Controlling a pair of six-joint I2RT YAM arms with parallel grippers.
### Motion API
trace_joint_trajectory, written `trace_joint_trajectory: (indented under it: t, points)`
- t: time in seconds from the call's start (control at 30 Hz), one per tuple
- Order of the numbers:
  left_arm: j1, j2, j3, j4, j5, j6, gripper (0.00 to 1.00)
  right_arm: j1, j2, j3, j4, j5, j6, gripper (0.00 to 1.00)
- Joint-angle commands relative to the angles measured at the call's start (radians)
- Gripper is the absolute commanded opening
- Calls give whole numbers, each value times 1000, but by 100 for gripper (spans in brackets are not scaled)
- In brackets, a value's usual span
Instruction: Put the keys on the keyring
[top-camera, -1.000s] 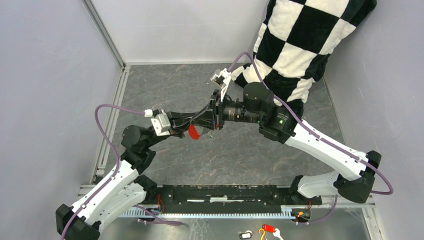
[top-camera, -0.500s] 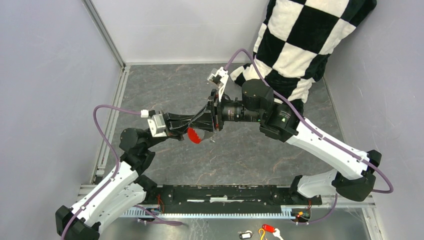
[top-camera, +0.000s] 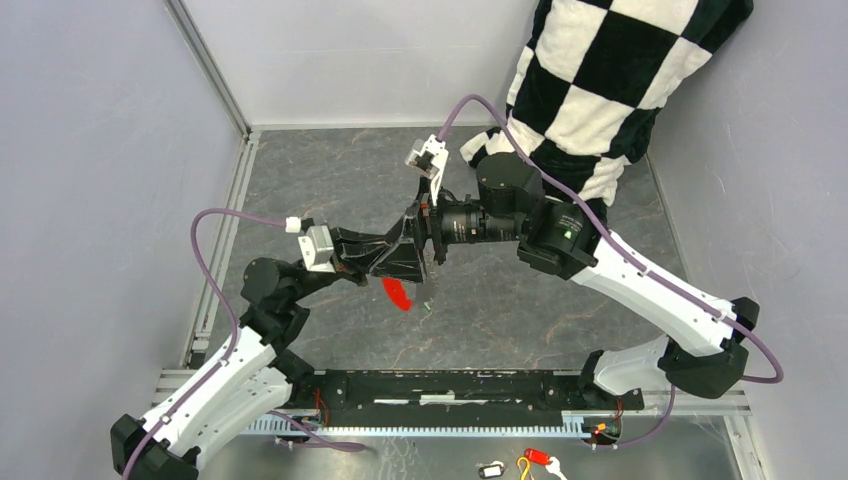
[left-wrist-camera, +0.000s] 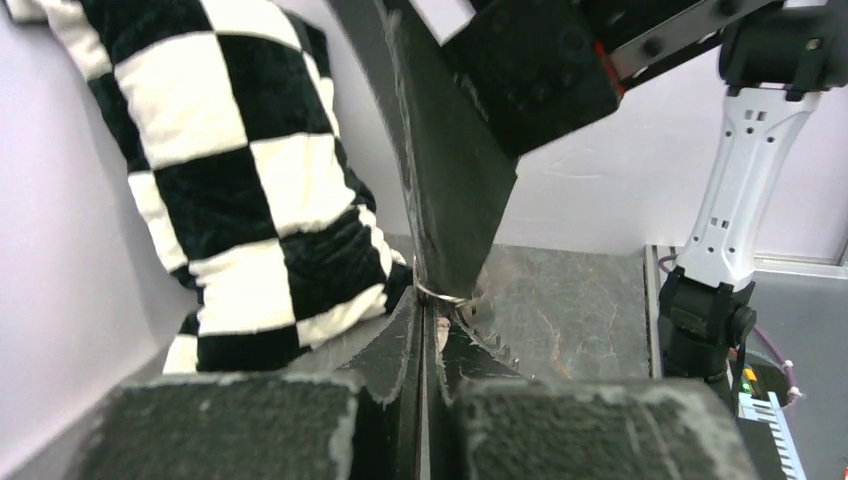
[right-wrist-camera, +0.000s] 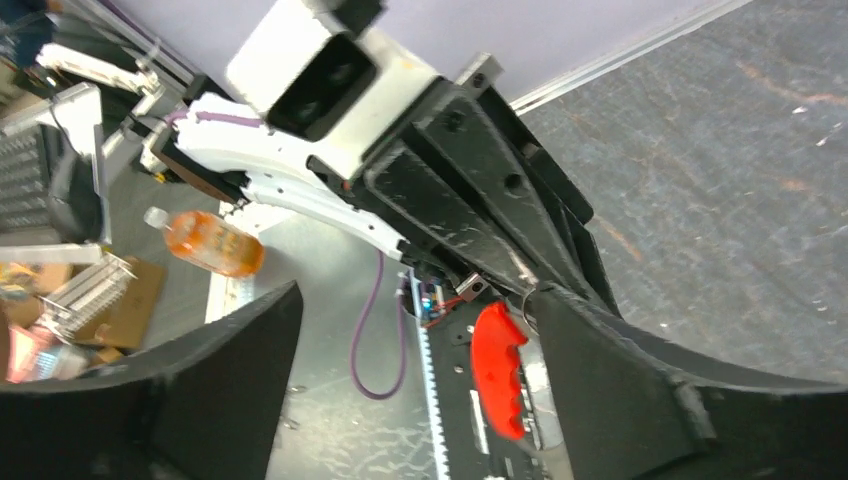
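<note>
Now the left gripper (left-wrist-camera: 424, 310) is pinching the thin keyring (left-wrist-camera: 441, 295) tight, up above the table (top-camera: 520, 320). The right gripper (right-wrist-camera: 415, 330) is standing wide and holding nothing. The red key (right-wrist-camera: 497, 368) is hanging between its fingers, maybe from the ring, but I am not seeing that part clearly.
</note>
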Motion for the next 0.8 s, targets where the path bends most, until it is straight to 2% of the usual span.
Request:
trace_joint_trajectory:
  t: [0.0, 0.57, 0.67, 0.77]
  points:
    - [-9, -24, -2, 31, -17, -47, 2, -5, 23, 93, -81, 47, -56, 98]
    - [-9, -33, -14, 32, -38, -37, 2, -6, 59, 229, -224, 57, -102, 98]
    - [-9, -36, -14, 27, -34, -38, 2, -14, 54, 292, -256, 89, -165, 98]
    - [-9, -38, -11, 25, -22, -44, 2, -19, 28, 309, -274, 137, -303, 98]
